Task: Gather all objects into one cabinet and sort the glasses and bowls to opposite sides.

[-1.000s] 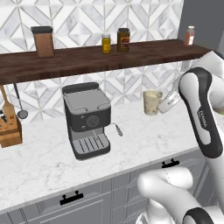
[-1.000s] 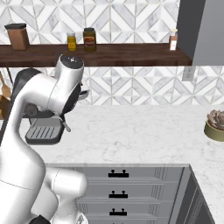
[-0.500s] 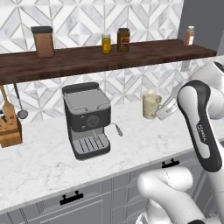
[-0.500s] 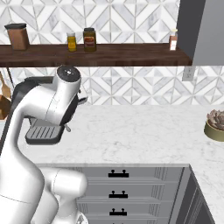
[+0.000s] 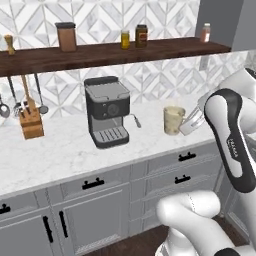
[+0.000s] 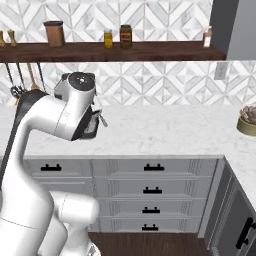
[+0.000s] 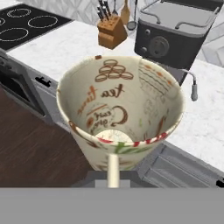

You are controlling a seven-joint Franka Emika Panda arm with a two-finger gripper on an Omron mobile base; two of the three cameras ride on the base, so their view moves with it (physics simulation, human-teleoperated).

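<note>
Mug (image 7: 119, 113) sits right at the gripper (image 7: 113, 173) in the hand view, its open mouth turned toward the camera and its handle running straight down at six o'clock into the jaws, which are pinched nearly closed on that handle. So the cup's long axis lies in line with the hand, pointing away from it, and the grip is on the handle alone, not around the body. In the left base view the mug (image 5: 173, 120) hangs off the end of the white arm, above the counter's (image 5: 65, 155) front edge and apart from it, at about three o'clock from the coffee machine (image 5: 107, 117). Farther on in the hand view, the machine lies at one o'clock and a knife block (image 7: 110, 33) at twelve. The grey cabinet (image 5: 227, 20) is well apart from the mug, up at one o'clock in the left base view, but I judge the carry must go back from the counter and to the left, toward the stove, keeping the mug steady on its thin hold.
</note>
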